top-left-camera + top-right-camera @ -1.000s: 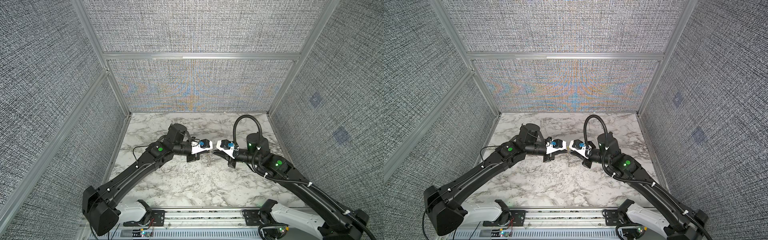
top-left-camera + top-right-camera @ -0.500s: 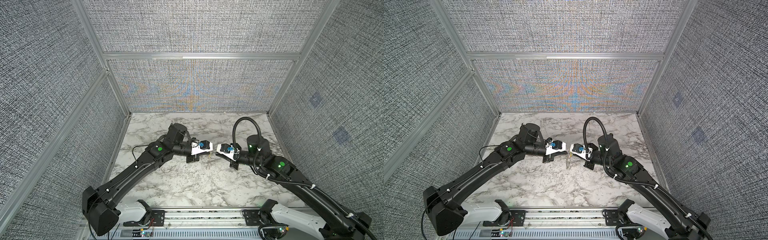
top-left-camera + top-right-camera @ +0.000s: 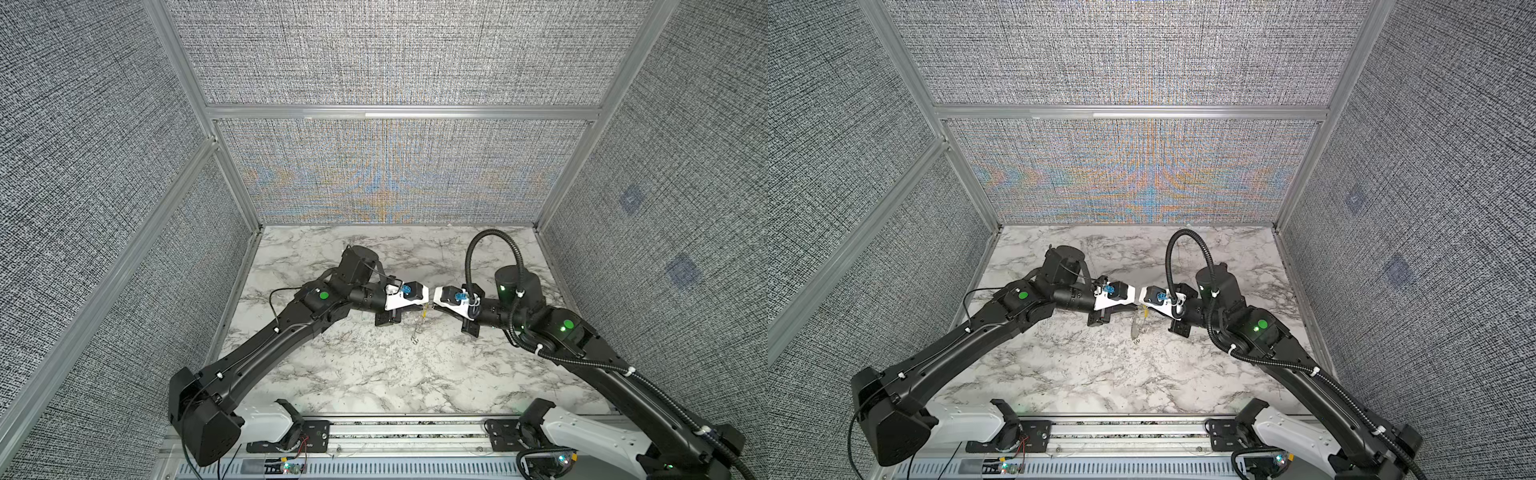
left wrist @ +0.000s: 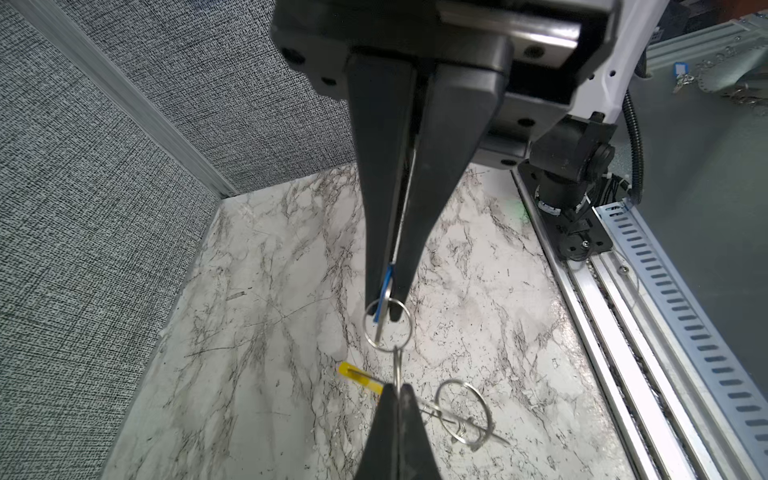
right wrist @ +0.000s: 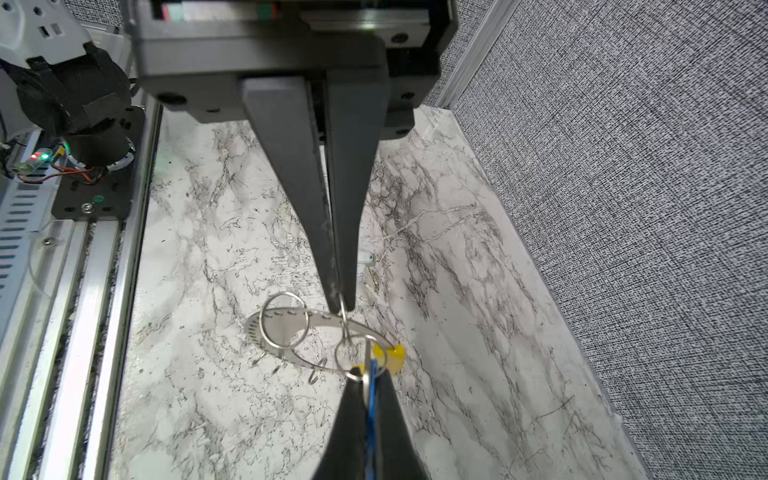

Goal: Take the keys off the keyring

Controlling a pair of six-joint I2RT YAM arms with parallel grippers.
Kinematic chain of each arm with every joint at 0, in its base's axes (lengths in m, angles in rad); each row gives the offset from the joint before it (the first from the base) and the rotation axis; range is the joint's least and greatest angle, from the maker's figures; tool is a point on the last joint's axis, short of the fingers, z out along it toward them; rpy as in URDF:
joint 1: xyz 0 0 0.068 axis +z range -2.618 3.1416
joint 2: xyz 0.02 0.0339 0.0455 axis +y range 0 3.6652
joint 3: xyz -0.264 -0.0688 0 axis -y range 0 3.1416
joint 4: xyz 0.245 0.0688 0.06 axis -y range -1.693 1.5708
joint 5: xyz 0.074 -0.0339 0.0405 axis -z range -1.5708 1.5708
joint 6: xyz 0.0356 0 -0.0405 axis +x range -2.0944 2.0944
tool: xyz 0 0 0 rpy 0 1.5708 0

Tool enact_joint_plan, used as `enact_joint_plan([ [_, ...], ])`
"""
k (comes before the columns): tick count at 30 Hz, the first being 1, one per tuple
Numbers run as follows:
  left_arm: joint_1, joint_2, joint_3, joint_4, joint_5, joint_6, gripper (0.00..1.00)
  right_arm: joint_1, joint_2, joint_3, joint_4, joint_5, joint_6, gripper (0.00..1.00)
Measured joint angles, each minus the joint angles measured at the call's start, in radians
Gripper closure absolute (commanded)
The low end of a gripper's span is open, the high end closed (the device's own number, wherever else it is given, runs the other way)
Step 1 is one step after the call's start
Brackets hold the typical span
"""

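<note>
Centrally, well off table [image 3: 374, 374] edges, blue key [image 4: 390, 274] is clamped in R tool, keyring [image 5: 322, 318] in L tool, tips close.

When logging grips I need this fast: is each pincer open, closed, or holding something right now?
Left pincer: closed, pinching the keyring.
Right pincer: closed, holding the blue key.

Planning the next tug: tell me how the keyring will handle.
Likely stiff and light: the keyring is a thin flat metal hoop. It seems to hang from a wire ring pinched in the left gripper, so it will probably swing and twist.
</note>
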Motion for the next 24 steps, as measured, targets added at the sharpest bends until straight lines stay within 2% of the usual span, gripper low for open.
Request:
enact_joint_plan([
  [11,-0.019,0.002,-0.001,-0.003,0.000,0.002,1.00,-0.003,0.008,0.017,-0.041,-0.006,0.007,1.00],
  [24,-0.019,-0.026,-0.004,0.029,0.026,-0.010,1.00,-0.037,-0.035,-0.066,0.016,-0.027,-0.004,1.00],
])
